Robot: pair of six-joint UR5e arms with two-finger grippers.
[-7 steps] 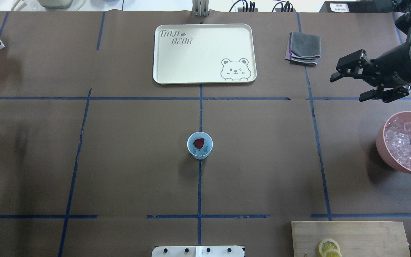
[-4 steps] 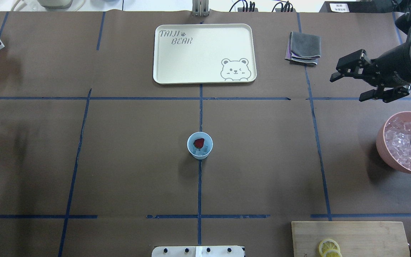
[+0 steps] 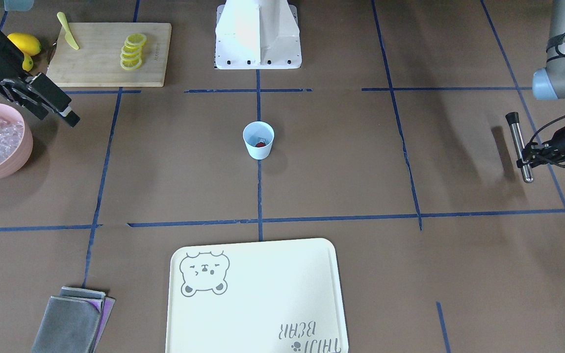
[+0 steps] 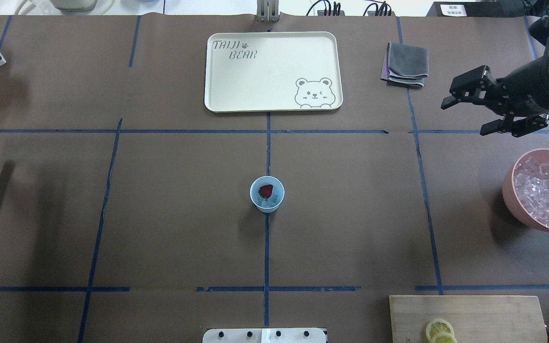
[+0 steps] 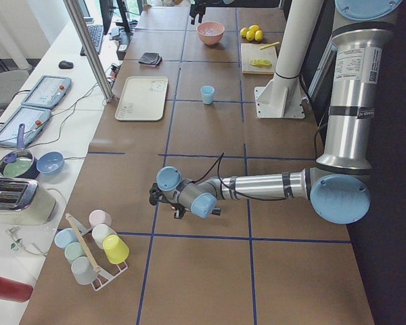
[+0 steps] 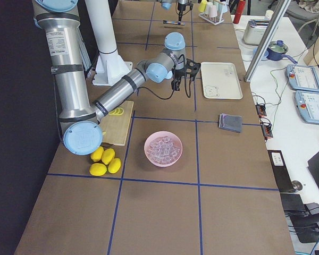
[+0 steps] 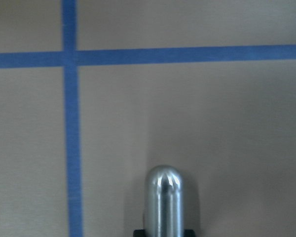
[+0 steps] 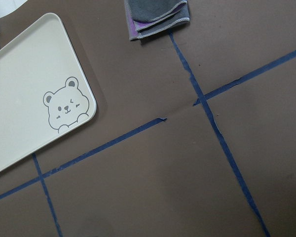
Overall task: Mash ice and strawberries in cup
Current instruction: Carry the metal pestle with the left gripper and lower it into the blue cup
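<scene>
At the far left edge of the brown paper-covered counter [image 4: 169, 228], the left arm reaches out low and nearly level. Its left hand [image 3: 527, 158] is clamped around a polished steel rod with a rounded tip and a black cap [image 3: 516, 136]. The rod's shadow falls on the paper a little apart from it. In the overhead view most of this hand is cut off by the frame edge.

At the centre, where the blue tape lines [image 4: 266, 247] run, a small pale-blue tapered plastic cup [image 4: 254, 200] stands upright. Inside it are one dark-red strawberry piece [image 4: 266, 191] and a few clear glassy ice cubes [image 4: 270, 201], hard to tell apart from the cup wall.

Beyond the cup lies a cream rectangular plastic tray with a cartoon bear [image 4: 265, 76]. To the right of it is a folded grey cloth [image 4: 405, 62].

Further right, the right arm comes in from the frame edge. The black right hand [image 4: 466, 116] hangs in the air, its two fingers spread wide and holding nothing.

Near it sits a round pink bowl [image 4: 509, 200] holding a heap of ice cubes [image 4: 532, 188]. A grey arm joint partly covers the bowl.

At the lower right is a pale wooden cutting board [image 4: 484, 312] with yellow lemon slices [image 4: 439, 329], cut off by the frame.
</scene>
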